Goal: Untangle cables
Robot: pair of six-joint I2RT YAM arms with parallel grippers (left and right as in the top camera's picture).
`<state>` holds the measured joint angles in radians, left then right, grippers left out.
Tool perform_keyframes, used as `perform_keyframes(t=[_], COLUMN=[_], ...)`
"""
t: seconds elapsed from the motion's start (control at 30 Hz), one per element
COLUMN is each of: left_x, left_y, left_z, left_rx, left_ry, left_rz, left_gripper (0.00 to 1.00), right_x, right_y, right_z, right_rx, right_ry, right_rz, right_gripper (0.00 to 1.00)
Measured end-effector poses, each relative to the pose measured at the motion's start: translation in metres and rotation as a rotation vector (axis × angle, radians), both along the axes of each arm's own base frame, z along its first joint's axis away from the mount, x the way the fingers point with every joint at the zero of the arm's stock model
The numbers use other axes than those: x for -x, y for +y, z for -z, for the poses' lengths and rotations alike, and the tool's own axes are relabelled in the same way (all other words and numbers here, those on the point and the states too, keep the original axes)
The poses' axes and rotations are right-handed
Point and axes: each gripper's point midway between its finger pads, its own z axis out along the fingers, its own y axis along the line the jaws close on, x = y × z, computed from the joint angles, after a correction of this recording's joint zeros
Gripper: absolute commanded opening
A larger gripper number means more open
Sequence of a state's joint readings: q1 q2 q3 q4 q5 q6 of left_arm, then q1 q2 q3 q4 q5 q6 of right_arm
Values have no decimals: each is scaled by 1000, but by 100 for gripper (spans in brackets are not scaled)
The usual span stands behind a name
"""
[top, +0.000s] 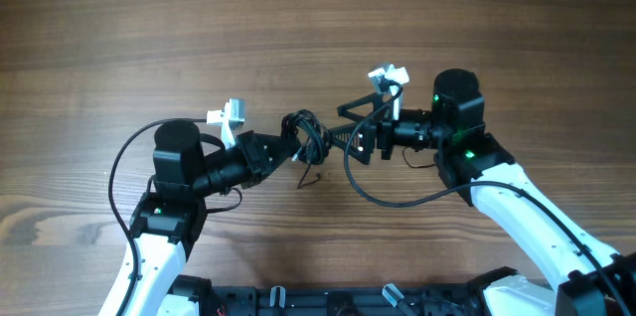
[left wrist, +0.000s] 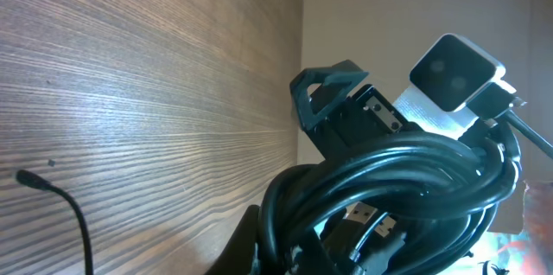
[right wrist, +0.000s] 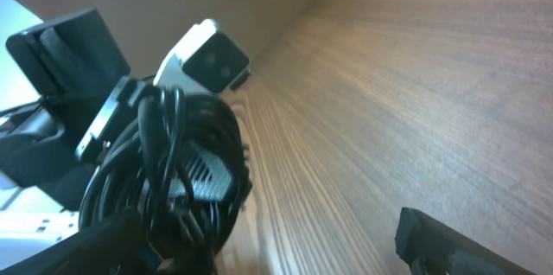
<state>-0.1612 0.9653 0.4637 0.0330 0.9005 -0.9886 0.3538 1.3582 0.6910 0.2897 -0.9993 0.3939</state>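
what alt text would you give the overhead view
Black cables bunched at the middle of a wooden table, gripped by the shut left fingers; the right fingers stand open just beside the bunch. Both arms reach in from the bottom edge.

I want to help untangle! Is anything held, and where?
The left tool pinches the cables at the bundle's left side; the right tool is open, holding nothing.

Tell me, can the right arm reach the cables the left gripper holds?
Probably yes: the right gripper stands open right beside the cables, with nothing between them; the left gripper grips their far side.
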Motion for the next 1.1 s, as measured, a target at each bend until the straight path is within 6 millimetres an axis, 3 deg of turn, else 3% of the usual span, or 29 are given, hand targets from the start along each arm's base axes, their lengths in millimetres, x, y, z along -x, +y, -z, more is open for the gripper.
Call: perform_keyframes(t=[0.2,0.43,0.6,0.73,0.9,1.1], left_x=[0,1,0,-1,2,5], left_y=[2,1,0,-1,-3,-5], left_z=[4,4,-1,-6,-8,-10], left_rx=[-3,-1,8,16,27,35], left_ry=[14,13,-15,-41,-44,-46], left_rz=[-3,1,9,18,40,55], left_gripper=[4,4,4,4,4,4], right_x=[3,-9,-17,-12,3,11], right_y=[16,9,0,4,19,20], right_z=[0,7,25,25,8,6], right_rx=[-8,17,67,60,0,-13], right_ry=[13,28,90,95,34,49], right_rz=[-3,62,126,96,-11,-55], right_gripper=[93,93,100,100,99,100])
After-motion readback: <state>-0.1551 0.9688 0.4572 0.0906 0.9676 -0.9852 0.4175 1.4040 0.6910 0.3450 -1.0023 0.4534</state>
